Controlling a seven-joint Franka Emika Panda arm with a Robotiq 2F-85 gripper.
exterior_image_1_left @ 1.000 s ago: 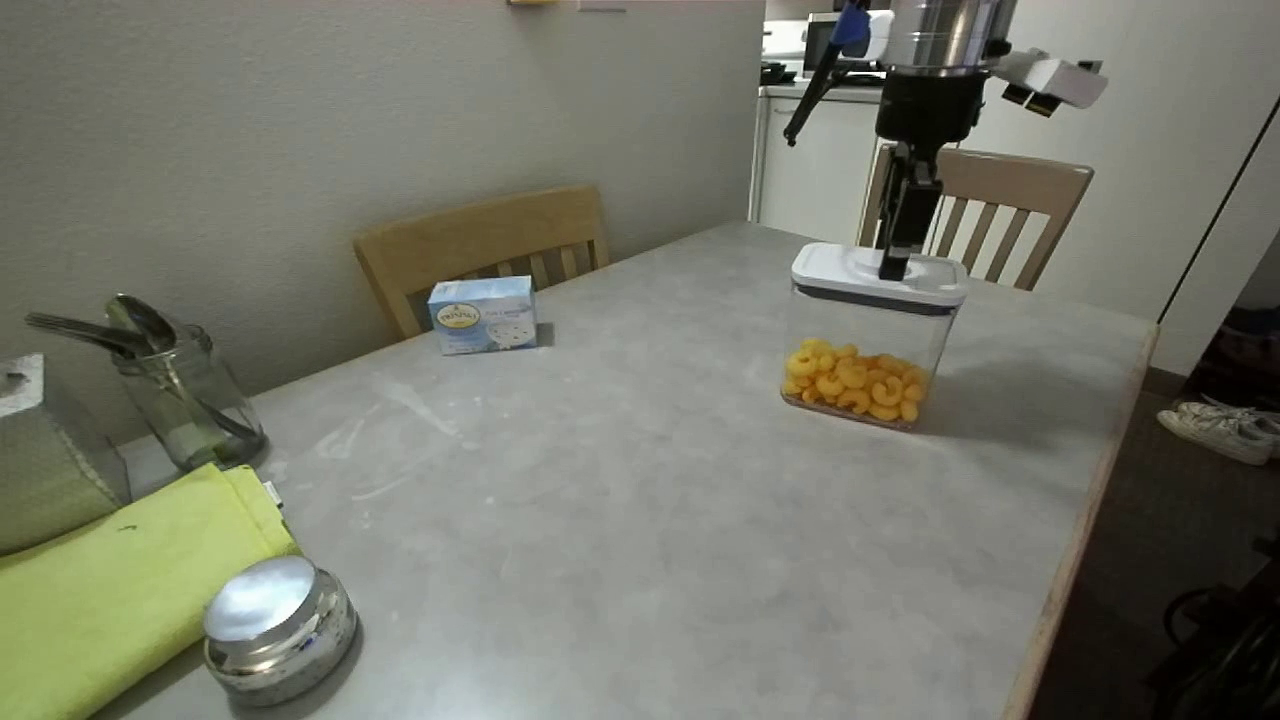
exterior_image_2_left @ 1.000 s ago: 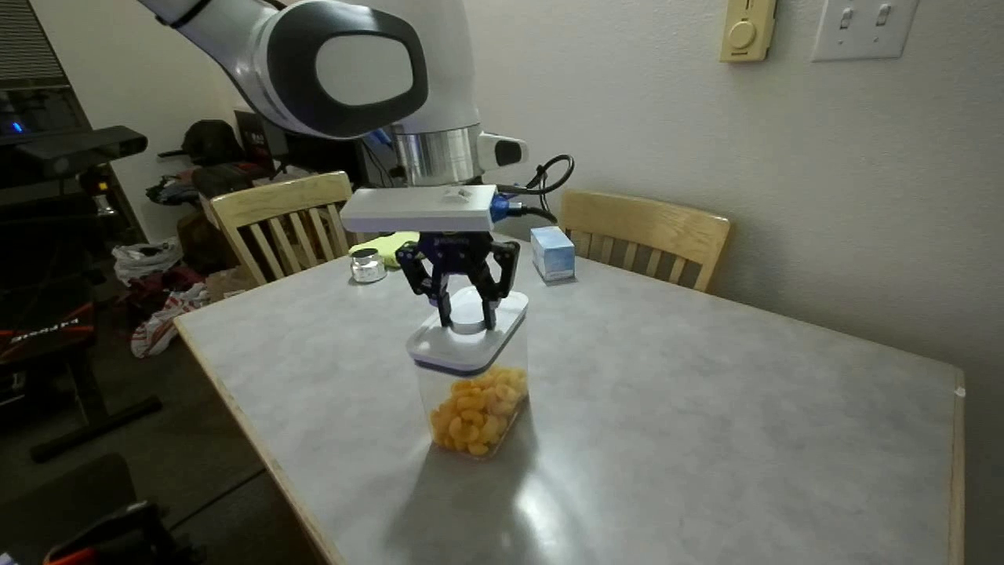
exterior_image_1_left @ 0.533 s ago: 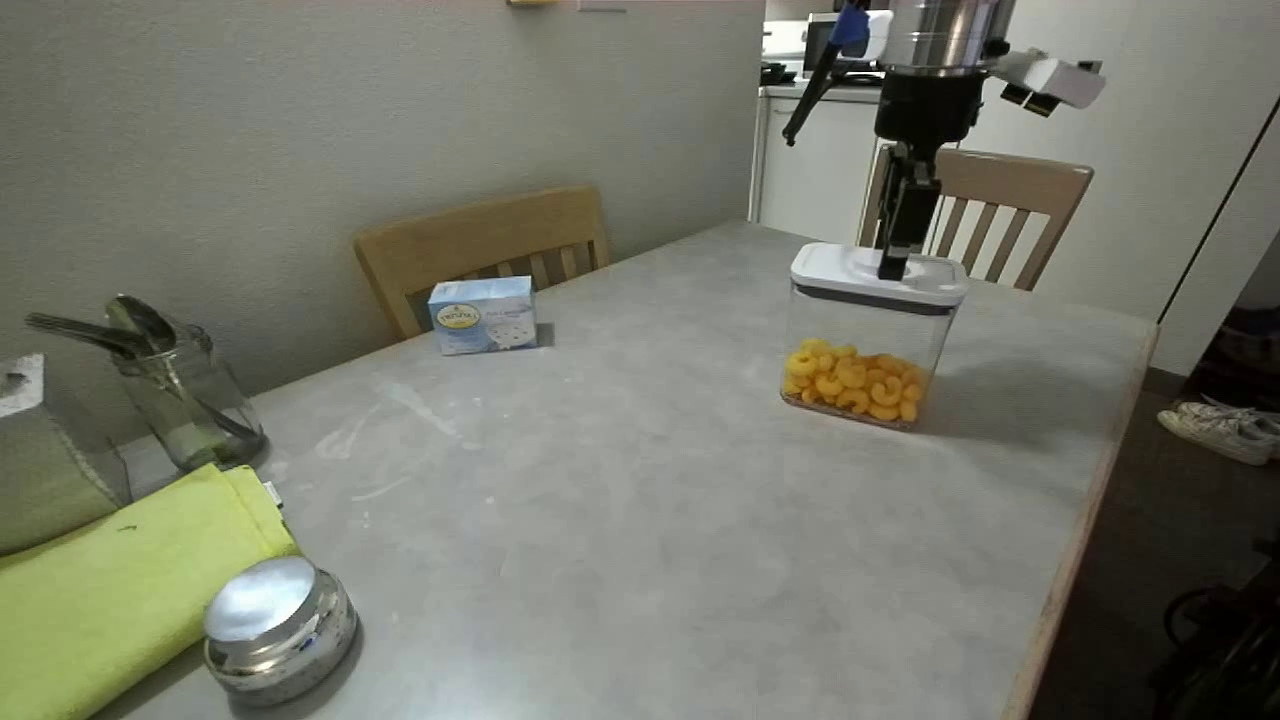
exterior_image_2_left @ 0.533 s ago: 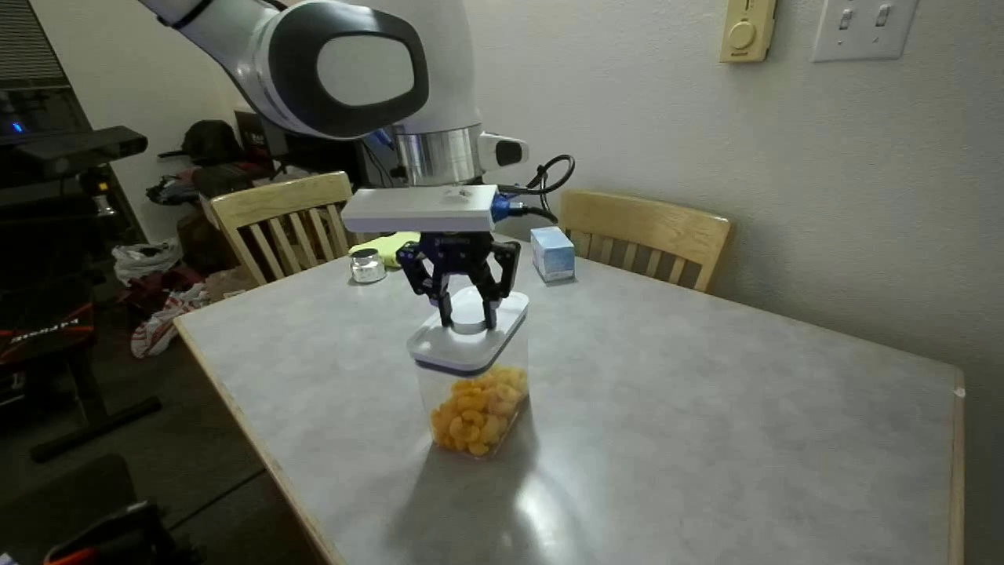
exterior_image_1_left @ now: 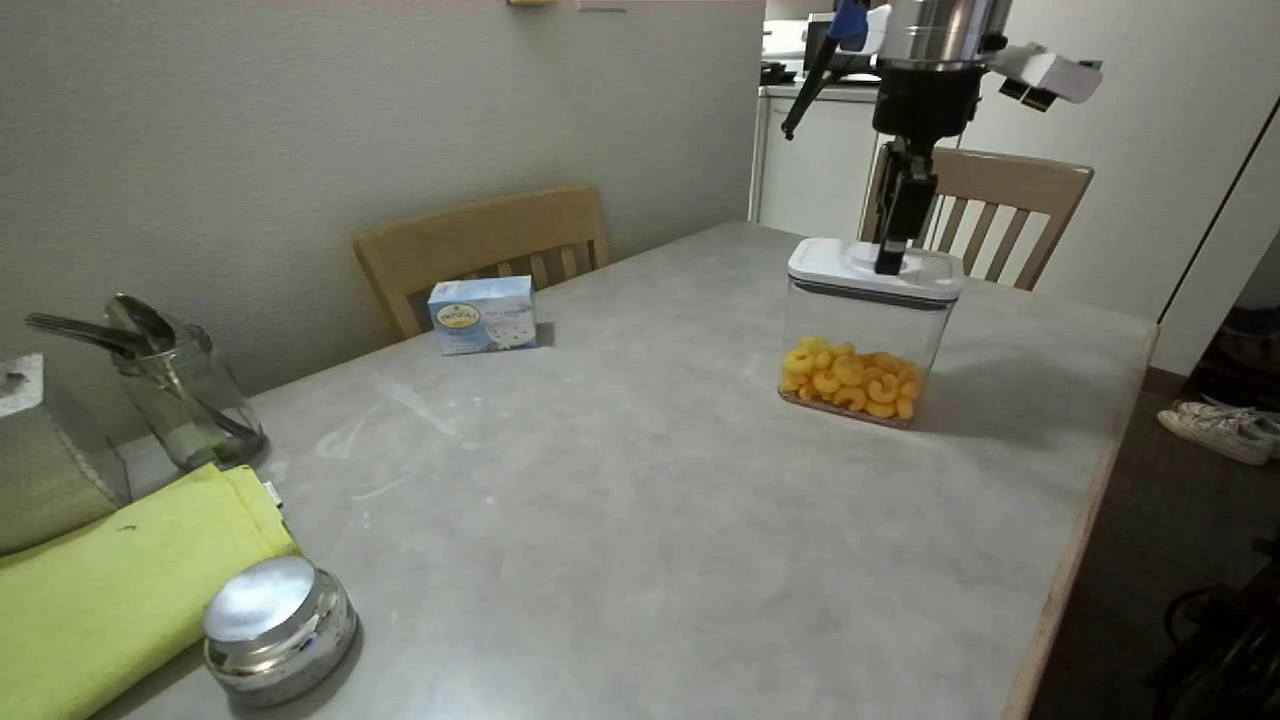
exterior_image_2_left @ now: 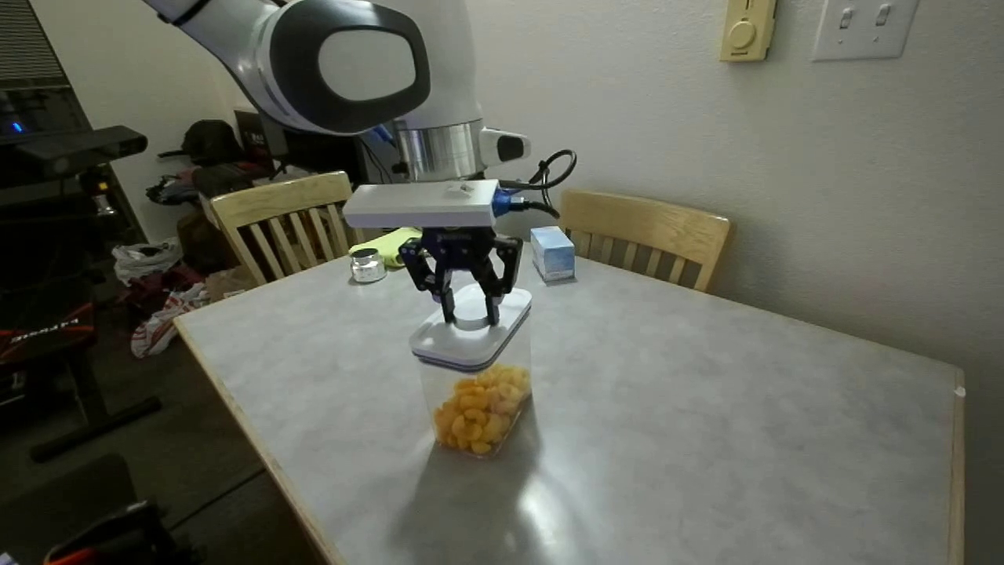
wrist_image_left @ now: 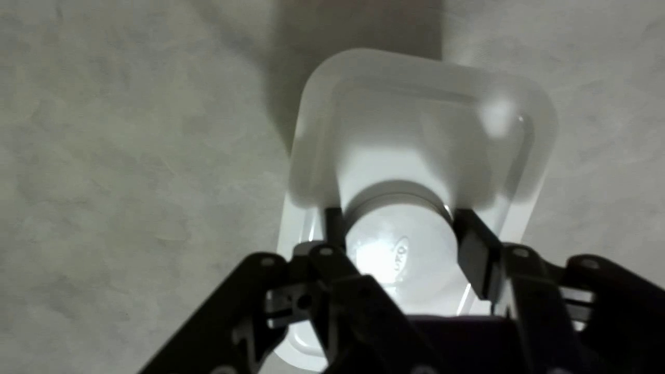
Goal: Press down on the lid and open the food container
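The food container, a clear tub partly filled with orange-yellow snack rings, stands upright on the table in both exterior views. Its flat white lid still sits on top. From the lid's middle the round button sticks up, its face bright in the wrist view. My gripper points straight down, one finger on each side of that button, shut on it. In the wrist view the finger pads press close to the button's edge. The near part of the lid is hidden behind the gripper there.
A blue-white tea box stands by the wall side. A shiny metal tin, a yellow cloth and a glass jar with cutlery are at the table's far end from the container. Wooden chairs stand along the table.
My gripper has risen very slightly, and the lid has come up with it. The container has shifted a little too. The dark band beneath the lid looks thinner. The jaws have not moved.
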